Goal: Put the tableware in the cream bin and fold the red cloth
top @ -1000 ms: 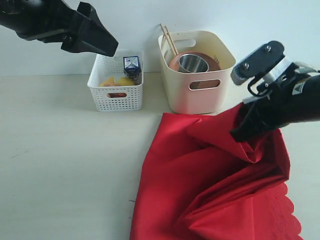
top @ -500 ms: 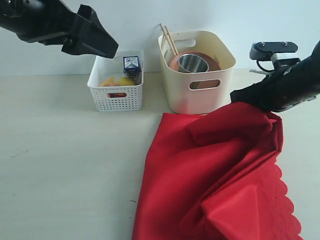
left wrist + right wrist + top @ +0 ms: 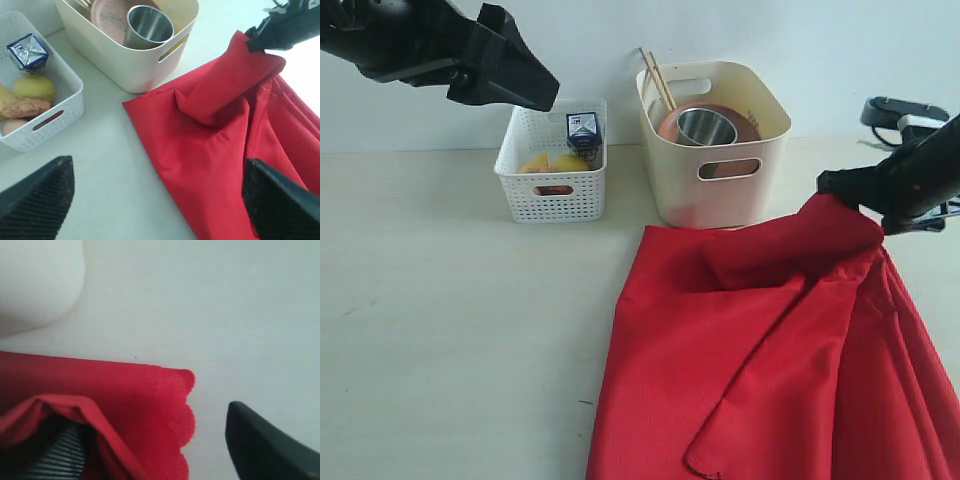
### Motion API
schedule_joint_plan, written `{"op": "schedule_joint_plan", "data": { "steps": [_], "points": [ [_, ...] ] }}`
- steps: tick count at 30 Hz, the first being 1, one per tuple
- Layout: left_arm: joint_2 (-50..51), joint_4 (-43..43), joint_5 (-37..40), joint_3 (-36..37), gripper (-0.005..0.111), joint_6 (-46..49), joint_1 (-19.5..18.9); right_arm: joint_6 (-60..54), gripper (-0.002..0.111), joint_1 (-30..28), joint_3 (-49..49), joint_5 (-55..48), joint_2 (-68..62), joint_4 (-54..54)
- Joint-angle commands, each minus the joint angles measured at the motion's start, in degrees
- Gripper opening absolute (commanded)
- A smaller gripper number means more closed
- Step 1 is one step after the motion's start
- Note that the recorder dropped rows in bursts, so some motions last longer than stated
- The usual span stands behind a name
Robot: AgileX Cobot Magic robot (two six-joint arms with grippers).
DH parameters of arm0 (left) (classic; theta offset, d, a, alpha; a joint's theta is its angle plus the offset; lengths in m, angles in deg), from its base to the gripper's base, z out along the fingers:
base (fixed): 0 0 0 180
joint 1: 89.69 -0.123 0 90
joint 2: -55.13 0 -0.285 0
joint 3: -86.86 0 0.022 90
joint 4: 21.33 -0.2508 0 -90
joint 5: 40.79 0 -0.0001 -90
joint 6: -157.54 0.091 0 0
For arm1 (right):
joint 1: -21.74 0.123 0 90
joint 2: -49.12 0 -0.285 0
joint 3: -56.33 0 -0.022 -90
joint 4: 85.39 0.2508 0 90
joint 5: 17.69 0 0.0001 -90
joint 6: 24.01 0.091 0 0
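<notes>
The red cloth point(image 3: 740, 340) lies rumpled on the table in front of the cream bin point(image 3: 715, 190). One part of it rises in a peak to my right gripper point(image 3: 840, 190). In the right wrist view the jaws stand wide apart, and a fold of the cloth is draped over one finger, so the right gripper point(image 3: 160, 445) is open. The bin holds the steel cup point(image 3: 706, 126), the brown plate point(image 3: 670, 125) and the chopsticks point(image 3: 657, 78). My left gripper point(image 3: 525, 80) hangs open, high at the back left, with nothing in it. The bowl, spoon and knife do not show.
A white perforated basket point(image 3: 552, 170) with the milk carton point(image 3: 583, 127) and food stands left of the bin. The wall runs close behind both containers. Bare table point(image 3: 450, 320) stretches left of the cloth.
My right gripper has swung right and back, pulling the raised fold of cloth with it. The cloth now lies more spread out. The left arm has stayed put.
</notes>
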Motion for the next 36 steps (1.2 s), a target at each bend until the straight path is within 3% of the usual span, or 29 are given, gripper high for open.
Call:
{"op": "schedule_joint_plan", "data": {
  "steps": [1,8,16,20,26,36],
  "points": [
    [0.2,0.74,-0.55,0.18,0.086,0.5,-0.07,2.22,0.074,-2.64,1.86,-4.38,7.81,-5.33],
    [0.2,0.74,0.23,0.18,0.086,0.48,-0.07,7.13,0.073,-3.63,2.32,-15.57,17.78,-13.51],
    [0.2,1.0,0.67,0.18,0.086,0.48,-0.07,3.79,0.068,-3.49,-0.09,-32.82,20.08,-6.13],
    [0.2,1.0,0.79,0.18,0.086,0.48,-0.07,3.79,0.068,-1.56,-6.97,-30.67,21.01,-5.83],
    [0.2,1.0,1.17,0.18,0.086,0.48,-0.07,7.57,0.068,6.54,-16.71,-20.53,21.12,-5.83],
    [0.2,1.0,2.94,0.18,0.086,0.48,-0.07,24.86,0.068,18.55,-18.82,-11.02,18.64,-8.83]
  ]
}}
